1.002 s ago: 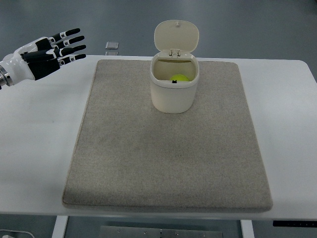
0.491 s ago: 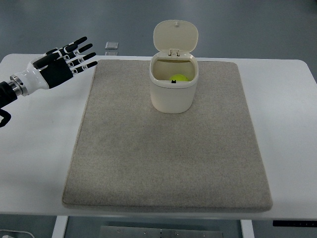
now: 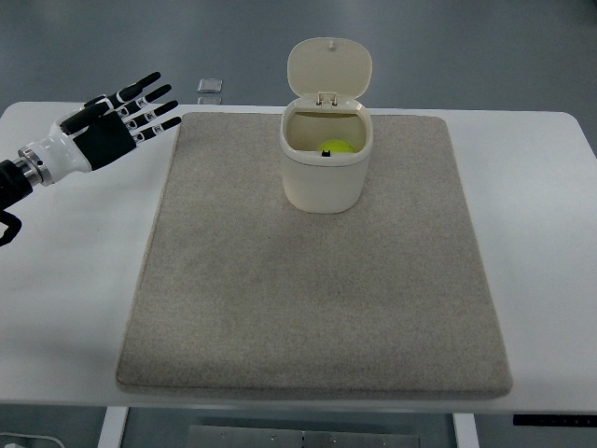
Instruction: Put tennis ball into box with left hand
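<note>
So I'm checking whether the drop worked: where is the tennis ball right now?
In the top view the tennis ball lies inside the open white box at the mat's far centre, well right of the empty, open left hand.

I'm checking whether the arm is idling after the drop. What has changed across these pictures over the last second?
The left hand moved rightward and a little down toward the mat early on, then barely shifted; its fingers are spread and it holds nothing. Nothing was grasped or released. The tennis ball stayed inside the box, whose lid stayed up.
</note>
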